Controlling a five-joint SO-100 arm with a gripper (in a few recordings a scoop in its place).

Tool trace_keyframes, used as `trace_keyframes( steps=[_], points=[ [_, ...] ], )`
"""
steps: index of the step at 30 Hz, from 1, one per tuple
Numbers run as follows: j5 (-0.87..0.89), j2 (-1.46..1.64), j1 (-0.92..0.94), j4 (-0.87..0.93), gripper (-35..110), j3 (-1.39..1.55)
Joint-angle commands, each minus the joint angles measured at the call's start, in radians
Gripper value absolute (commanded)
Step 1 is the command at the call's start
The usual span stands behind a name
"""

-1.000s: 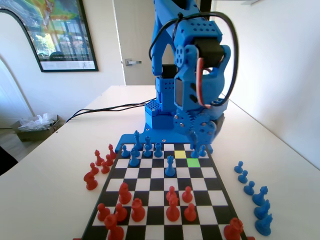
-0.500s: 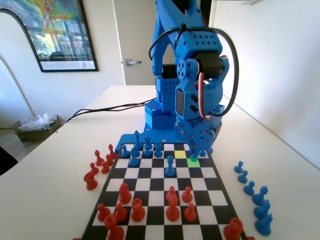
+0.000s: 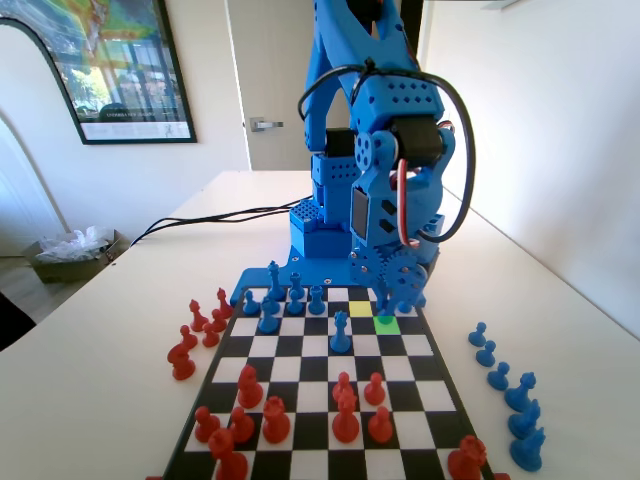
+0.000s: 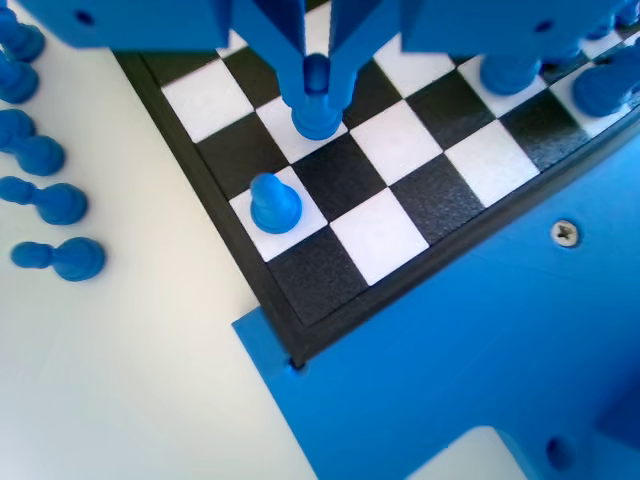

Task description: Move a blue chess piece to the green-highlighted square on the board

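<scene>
1. The blue arm stands at the far end of the board in the fixed view, bent down over the far right corner.
2. The gripper hangs from the top of the wrist view, its two jaws closed on a pawn.
3. That pawn is small, blue plastic, with a round head between the jaws and a flared, rounded base that shows below them.
4. In the wrist view the pawn's base sits over a white square; whether it touches the board or hangs just above, I cannot tell.
5. In the fixed view the gripper comes down at the far edge of the green square, and the pawn shows there as a small blue shape at the jaw tips.
6. A yellow square lies just left of the gripper in the fixed view, diagonally beyond the green one.
7. A second pawn stands upright on a white square by the board's edge in the wrist view, near the held one but apart from it.
8. More blue pieces lie off the board on the table, at the right in the fixed view.
9. Red pieces stand at the near end of the board.
</scene>
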Motion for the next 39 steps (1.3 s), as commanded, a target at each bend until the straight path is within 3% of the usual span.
trace_keyframes(
  steps=[1,39],
  points=[
    [-0.028,0.028,-0.014,0.003,1,-0.008],
    [-0.038,-0.015,-0.020,0.021,1,-0.104]
  ],
)
